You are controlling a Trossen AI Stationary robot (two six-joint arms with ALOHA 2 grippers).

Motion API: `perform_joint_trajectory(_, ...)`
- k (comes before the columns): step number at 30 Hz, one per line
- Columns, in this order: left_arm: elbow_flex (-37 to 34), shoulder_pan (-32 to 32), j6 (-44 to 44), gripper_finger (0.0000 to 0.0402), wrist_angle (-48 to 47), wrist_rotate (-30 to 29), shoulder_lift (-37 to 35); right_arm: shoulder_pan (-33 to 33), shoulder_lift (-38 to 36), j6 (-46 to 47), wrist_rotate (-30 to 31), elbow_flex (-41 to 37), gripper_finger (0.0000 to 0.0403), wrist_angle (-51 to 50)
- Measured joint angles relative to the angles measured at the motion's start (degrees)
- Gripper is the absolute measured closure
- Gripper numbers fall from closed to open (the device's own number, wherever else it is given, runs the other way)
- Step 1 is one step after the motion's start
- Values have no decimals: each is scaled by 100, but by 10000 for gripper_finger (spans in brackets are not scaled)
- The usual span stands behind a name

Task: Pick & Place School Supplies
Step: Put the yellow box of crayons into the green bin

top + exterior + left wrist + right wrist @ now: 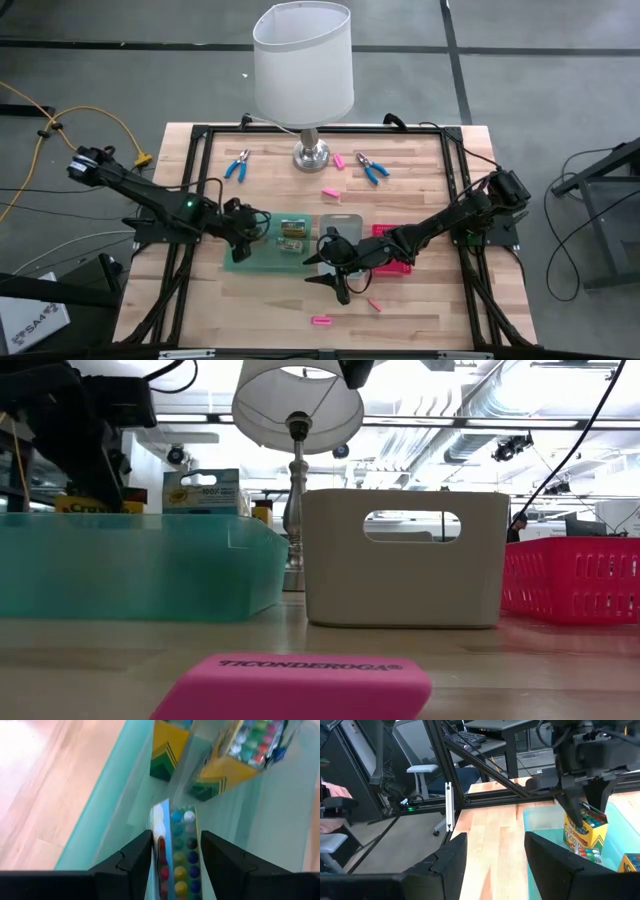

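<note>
My left gripper (175,837) is inside the green tray (262,262), shut on a yellow-green pack (181,855) with coloured dots on its face. Two more such packs (167,750) (235,755) lie farther along in that tray. My right gripper (325,262) hangs open with nothing between its fingers, in front of the grey tray (340,222). Two blue-handled pliers (237,165) (372,168) lie on the table near the lamp. Pink erasers (330,193) (320,320) lie loose on the wood. My left gripper pinches the pack's two long side edges (156,845) between its two fingers, which lie along the pack. The fingers slant down from the table's left side. The pack tilts down into the tray; whether its lower end (179,815) rests on the tray floor I cannot tell.
A white-shaded lamp (303,60) stands at the table's far middle. The pink tray (395,262) sits right of the grey one, under my right arm. A pink eraser (300,685) lies close to the table's near edge. A black frame (200,135) rims the table.
</note>
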Motion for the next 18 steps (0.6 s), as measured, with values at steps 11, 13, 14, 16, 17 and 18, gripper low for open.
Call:
perform_joint_trajectory(11,0,66,164,235,-4,15,-447,-1,0,-2,-13,0,213,-7)
perform_joint_trajectory(13,0,68,249,235,2,13,-503,-1,0,-2,-13,0,213,-7)
perform_joint_trajectory(14,0,67,256,235,2,13,-534,-1,0,-2,-13,0,213,-7)
perform_joint_trajectory(16,0,66,258,235,4,14,-601,-1,0,-2,-13,0,213,-7)
perform_joint_trajectory(17,0,68,258,235,6,13,-639,-1,0,-2,-13,0,213,-7)
perform_joint_trajectory(18,0,66,258,235,12,13,-679,-1,0,-2,-13,0,213,-7)
